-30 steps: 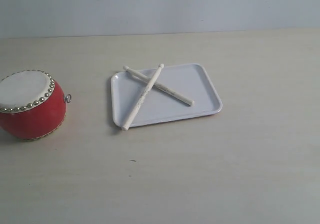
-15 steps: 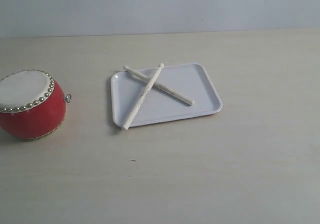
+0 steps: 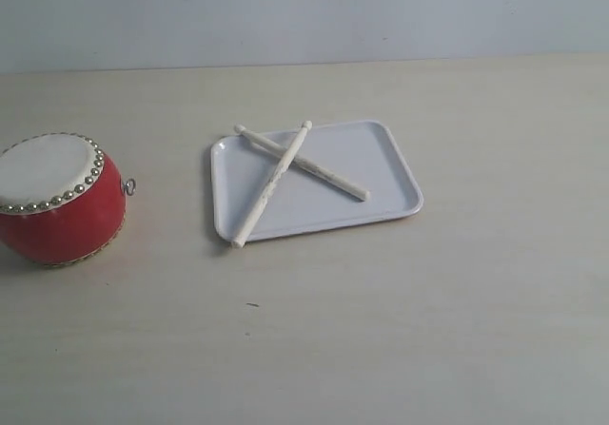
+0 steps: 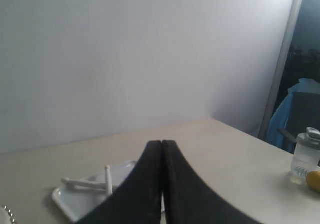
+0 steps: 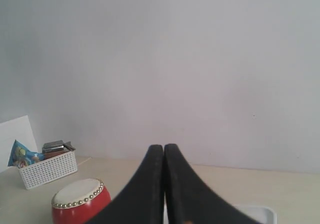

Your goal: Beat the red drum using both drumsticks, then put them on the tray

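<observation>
Both arms were pulled back out of the exterior camera's sight, and neither gripper had anything in it. The left gripper (image 4: 162,144) was clenched tight, its two black jaws pressed flat together with no gap, holding nothing and touching nothing, poised above the table (image 3: 400,330). The right gripper (image 5: 164,146) was the same: jaws squeezed together, empty, lifted clear of everything. The two drumsticks (image 3: 271,185) lay crossed on the white tray (image 3: 385,173) near the middle of the table, forming a lopsided X toward the tray's left half. One ran from the far left corner down toward the tray's centre. The other slanted from the far rim to the near left edge, where its end poked out over the rim. The red drum (image 3: 57,202) sat upright on the table well to the left of the tray, apart from it, its cream skin facing up and the little metal ring on its side turned toward the tray. Off beyond the drum, the right wrist camera caught a white basket (image 5: 47,170) with packets in it, and the left wrist camera showed a clear bottle (image 4: 305,158) out at the table's far side.
</observation>
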Available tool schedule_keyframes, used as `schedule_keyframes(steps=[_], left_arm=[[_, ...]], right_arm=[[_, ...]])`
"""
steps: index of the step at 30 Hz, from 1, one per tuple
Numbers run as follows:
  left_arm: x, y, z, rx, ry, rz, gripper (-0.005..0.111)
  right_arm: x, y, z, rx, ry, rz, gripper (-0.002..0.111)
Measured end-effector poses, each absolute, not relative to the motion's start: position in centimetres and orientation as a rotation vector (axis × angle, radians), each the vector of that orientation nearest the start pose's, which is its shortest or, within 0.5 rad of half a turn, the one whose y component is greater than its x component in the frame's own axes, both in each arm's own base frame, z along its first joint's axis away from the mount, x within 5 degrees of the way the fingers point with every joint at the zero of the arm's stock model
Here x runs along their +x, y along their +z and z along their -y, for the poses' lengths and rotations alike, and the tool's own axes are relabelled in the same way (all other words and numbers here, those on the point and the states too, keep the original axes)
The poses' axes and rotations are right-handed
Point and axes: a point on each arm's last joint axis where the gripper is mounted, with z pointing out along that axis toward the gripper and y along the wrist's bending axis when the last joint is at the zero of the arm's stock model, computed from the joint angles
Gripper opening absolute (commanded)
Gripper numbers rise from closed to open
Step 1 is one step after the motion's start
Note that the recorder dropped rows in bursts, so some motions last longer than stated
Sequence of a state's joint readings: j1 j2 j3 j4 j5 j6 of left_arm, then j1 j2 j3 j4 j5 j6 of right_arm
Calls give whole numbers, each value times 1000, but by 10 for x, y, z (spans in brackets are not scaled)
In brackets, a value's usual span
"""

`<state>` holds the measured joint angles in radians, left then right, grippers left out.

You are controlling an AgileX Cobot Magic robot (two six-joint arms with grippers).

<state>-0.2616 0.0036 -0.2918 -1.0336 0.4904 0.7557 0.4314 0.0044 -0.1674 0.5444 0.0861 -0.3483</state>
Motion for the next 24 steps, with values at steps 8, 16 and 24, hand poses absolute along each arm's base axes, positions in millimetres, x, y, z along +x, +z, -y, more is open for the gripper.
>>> schedule_keyframes(steps=[8,16,24], left_arm=[[34,238,41,307,-655,-1578,0],[40,218,40,259,-643,-1616,0],[43,205,39,237,-638,-1648,0]], right_arm=[[46,235,-24,-203,527,-1465,0],[50,212,-25,-201,511,-1523,0],[50,210,-26,-205,519,-1538,0]])
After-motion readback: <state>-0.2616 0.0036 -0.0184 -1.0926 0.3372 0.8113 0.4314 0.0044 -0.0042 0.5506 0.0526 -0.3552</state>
